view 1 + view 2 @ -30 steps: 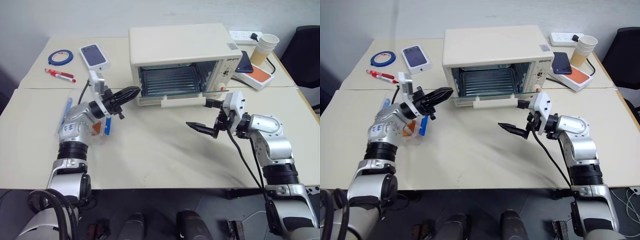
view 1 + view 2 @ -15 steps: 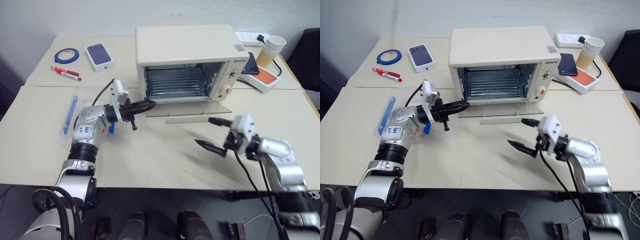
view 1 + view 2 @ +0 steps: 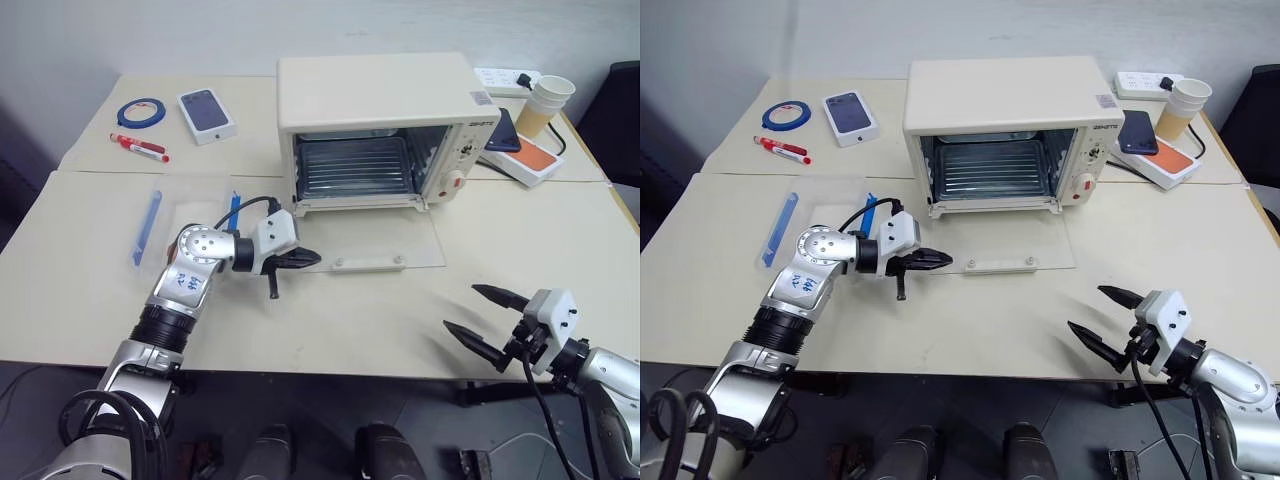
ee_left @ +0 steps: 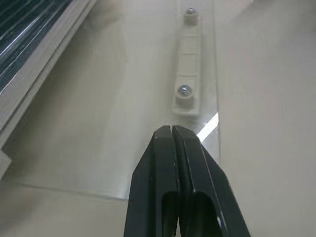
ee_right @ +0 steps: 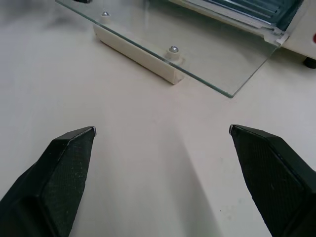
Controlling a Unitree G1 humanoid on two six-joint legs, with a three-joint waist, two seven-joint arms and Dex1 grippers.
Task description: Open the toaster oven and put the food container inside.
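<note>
Looking down from the head camera, the toaster oven (image 3: 380, 125) stands at the back of the table (image 3: 330, 330) with its glass door (image 3: 370, 240) folded flat onto the tabletop, the wire rack (image 3: 355, 165) bare inside. The left gripper (image 3: 305, 259) has its fingers pressed together, empty, tips at the door's left edge. The food container (image 3: 200, 215) lies behind that arm, mostly hidden — a blue clip (image 3: 234, 210) shows beside it, and another blue strip (image 3: 147, 226) lies further left. The right gripper (image 3: 485, 322) hovers near the table's front edge, well apart from the oven, fingers spread wide and holding nothing. At the back sit a phone box (image 3: 205, 102), a tape roll (image 3: 139, 110), a red marker (image 3: 138, 148) and a paper cup (image 3: 548, 100).

From the left wrist, the closed fingers (image 4: 180, 187) point across the door's corner toward its cream handle (image 4: 188, 74).

From the right wrist, two fingertips (image 5: 69, 148) stand far apart over bare table, the handle and door edge beyond them.
</note>
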